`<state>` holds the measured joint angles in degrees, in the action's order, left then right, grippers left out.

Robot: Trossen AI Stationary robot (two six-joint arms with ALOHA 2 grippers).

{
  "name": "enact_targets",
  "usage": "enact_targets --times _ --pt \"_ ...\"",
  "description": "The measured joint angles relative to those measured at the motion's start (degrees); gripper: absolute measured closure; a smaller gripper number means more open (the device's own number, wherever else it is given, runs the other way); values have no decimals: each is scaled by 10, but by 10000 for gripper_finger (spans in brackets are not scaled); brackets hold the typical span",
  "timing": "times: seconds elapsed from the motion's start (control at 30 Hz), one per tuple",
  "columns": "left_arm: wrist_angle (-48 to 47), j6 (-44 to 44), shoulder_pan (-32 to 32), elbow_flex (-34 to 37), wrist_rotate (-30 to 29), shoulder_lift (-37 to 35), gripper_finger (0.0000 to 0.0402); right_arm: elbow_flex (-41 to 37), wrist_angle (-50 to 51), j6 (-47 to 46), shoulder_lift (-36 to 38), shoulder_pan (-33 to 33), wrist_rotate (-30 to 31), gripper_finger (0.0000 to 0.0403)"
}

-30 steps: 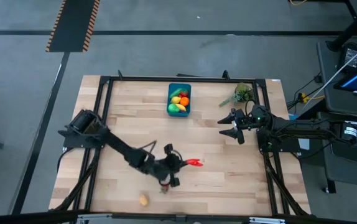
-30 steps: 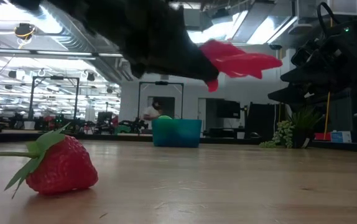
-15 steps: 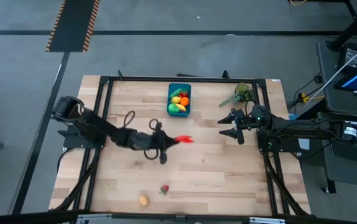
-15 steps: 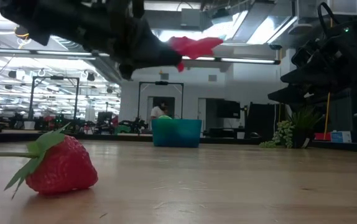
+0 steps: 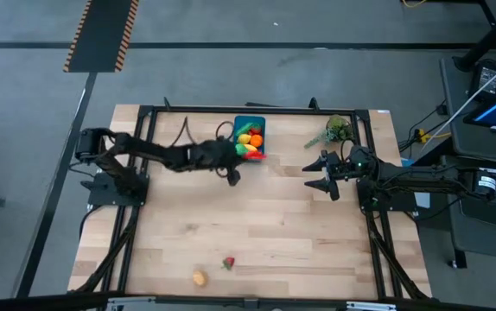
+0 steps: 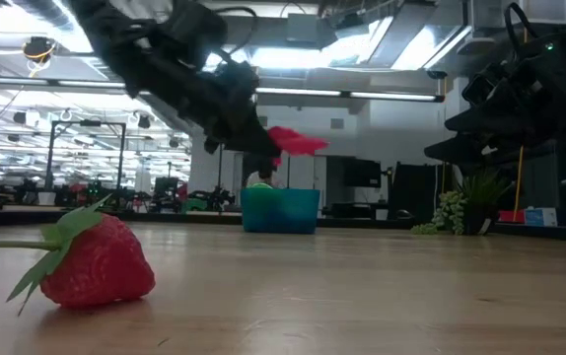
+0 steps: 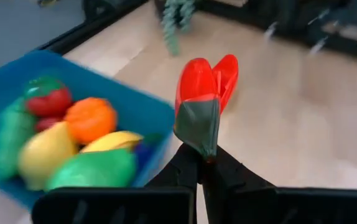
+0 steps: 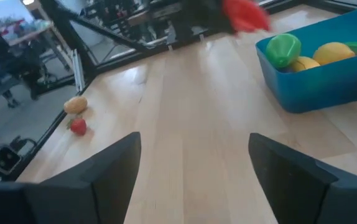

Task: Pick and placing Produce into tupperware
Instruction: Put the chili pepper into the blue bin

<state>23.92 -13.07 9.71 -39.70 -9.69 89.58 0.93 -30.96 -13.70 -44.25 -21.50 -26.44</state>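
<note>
High view, scanning from the left: left arm stretched across the far half of the table, left gripper [image 5: 241,157] clamped tight on the red pepper [image 5: 254,156] by its green stem end, right at the near edge of the tupperware [image 5: 236,131]. Pepper lying roughly level, long axis running left to right, stem toward the gripper, red tip pointing away toward the right arm's side. Confirmed in the left wrist view: dark fingers [image 7: 194,165] pinched together on the green cap, red pepper [image 7: 204,84] jutting straight out beyond them, tip forward, with the tub's corner just beside and below. Inside the teal tub: orange [image 7: 90,119], yellow banana [image 7: 117,141], a yellow pear-like piece [image 7: 43,154], green pieces and something red at the back. Low view: pepper [image 6: 293,143] held up in the air above the tub [image 6: 281,210], clear of the rim, tip aimed right. Down at the near edge of the table, well apart from all this: a strawberry [image 5: 228,263] and just left of it a small tan piece [image 5: 200,278], both lying loose. Further right, a leafy green sprig [image 5: 335,130] by the far right corner. Finally the right gripper [image 5: 320,174], fingers spread wide and holding nothing, waiting just near of the sprig.
</note>
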Motion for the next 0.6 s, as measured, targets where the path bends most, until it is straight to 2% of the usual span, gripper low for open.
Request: enact_targets --times 0.17,0.3,0.4,0.6 --pt "-181 44 53 -94 1 0 401 0 0 18 0 0 0 104" --pt "-288 71 91 -156 2 0 401 0 0 28 0 0 8 104" --pt "-327 89 115 -189 2 5 401 0 0 30 0 0 34 104" --pt "-354 138 144 -230 48 52 401 0 -1 36 0 0 59 104"
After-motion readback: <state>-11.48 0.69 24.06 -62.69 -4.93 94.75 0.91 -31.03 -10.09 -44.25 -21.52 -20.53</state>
